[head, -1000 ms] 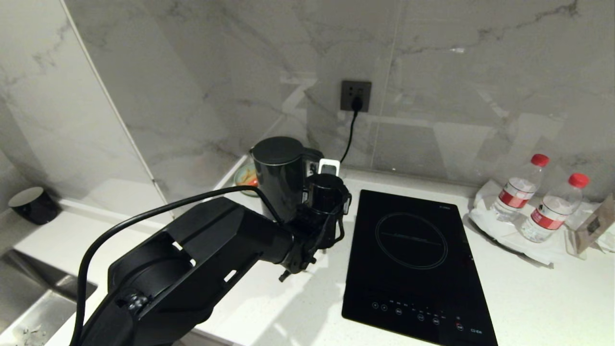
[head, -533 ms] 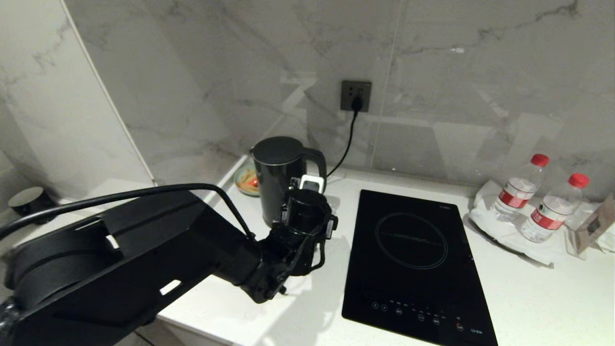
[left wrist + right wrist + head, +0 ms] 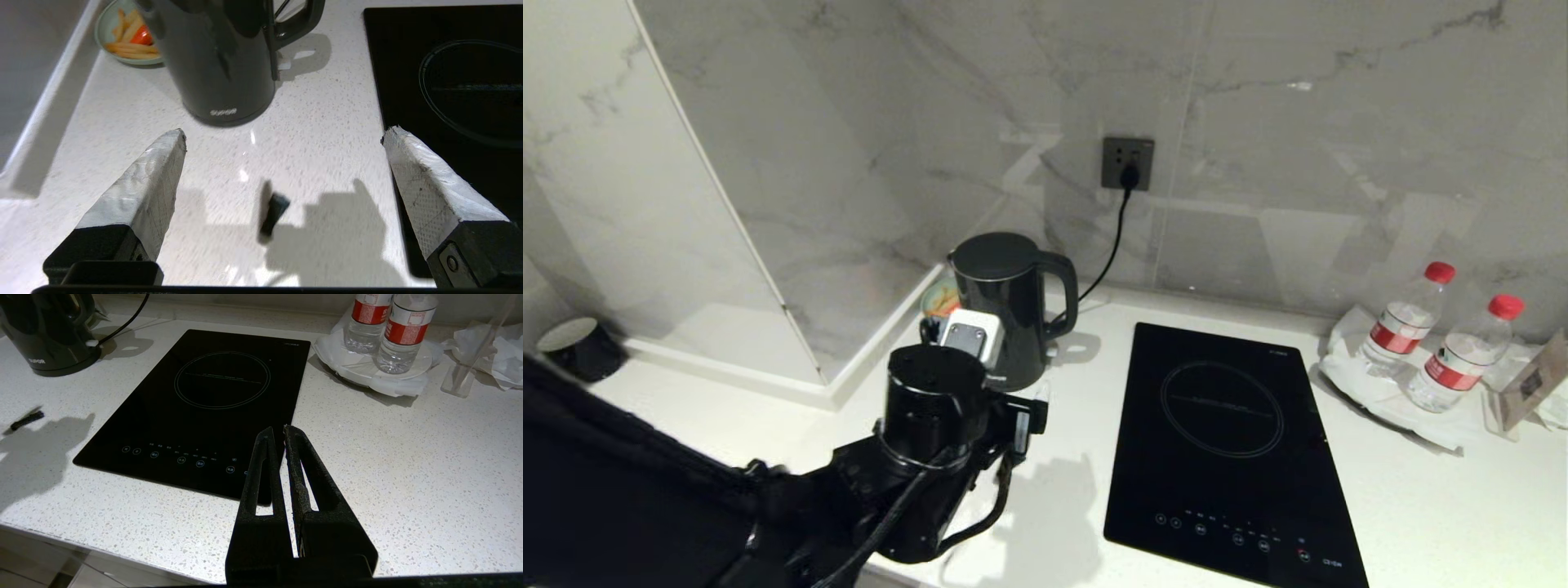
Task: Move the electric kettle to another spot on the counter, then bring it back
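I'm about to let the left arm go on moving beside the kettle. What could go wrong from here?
1. The electric kettle is tall and narrow; a sideways knock from the open left pincer might tip it.
2. The dish of food sits right beside the kettle and could get shoved.
3. The power cord runs down behind the handle; the arm might snag it.
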{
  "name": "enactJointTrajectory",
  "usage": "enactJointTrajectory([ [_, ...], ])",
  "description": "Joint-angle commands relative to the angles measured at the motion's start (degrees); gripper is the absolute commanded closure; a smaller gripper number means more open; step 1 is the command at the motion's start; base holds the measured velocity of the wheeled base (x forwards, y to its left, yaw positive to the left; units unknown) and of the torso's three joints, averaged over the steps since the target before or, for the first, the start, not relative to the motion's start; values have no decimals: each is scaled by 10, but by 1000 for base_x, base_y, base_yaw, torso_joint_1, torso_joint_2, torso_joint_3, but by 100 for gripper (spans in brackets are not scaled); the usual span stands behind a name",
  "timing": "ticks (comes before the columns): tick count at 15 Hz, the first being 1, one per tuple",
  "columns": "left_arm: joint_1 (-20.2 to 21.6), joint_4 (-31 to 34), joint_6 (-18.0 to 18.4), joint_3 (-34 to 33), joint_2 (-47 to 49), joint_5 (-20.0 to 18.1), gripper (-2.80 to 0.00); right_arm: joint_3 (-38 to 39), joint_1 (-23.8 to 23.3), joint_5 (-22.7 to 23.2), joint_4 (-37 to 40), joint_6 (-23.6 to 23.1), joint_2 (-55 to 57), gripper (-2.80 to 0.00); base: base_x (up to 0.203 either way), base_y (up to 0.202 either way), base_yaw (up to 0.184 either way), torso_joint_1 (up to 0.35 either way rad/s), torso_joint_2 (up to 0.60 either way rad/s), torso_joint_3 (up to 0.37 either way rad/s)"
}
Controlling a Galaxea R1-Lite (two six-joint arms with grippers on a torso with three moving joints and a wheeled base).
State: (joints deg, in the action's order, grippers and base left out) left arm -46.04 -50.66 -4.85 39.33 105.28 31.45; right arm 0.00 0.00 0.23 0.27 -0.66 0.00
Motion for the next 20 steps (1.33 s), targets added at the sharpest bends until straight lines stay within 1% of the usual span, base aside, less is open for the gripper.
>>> enactJointTrajectory([
  [1, -8, -2, -1, -57, -78, 1, -280, 0, 0, 0, 0, 0, 0, 0, 0, 0, 0, 0, 0, 0],
  [5, -2, -4, -4, -77, -80, 4, -280, 0, 0, 0, 0, 0, 0, 0, 0, 0, 0, 0, 0, 0],
  [10, -2, -4, -4, -72, -79, 3, -280, 0, 0, 0, 0, 0, 0, 0, 0, 0, 0, 0, 0, 0],
  [16, -2, -4, -3, -70, -78, 0, -280, 0, 0, 0, 0, 0, 0, 0, 0, 0, 0, 83, -168, -95],
  [20, -2, -5, -4, -70, -80, 0, -280, 0, 0, 0, 0, 0, 0, 0, 0, 0, 0, 0, 0, 0],
])
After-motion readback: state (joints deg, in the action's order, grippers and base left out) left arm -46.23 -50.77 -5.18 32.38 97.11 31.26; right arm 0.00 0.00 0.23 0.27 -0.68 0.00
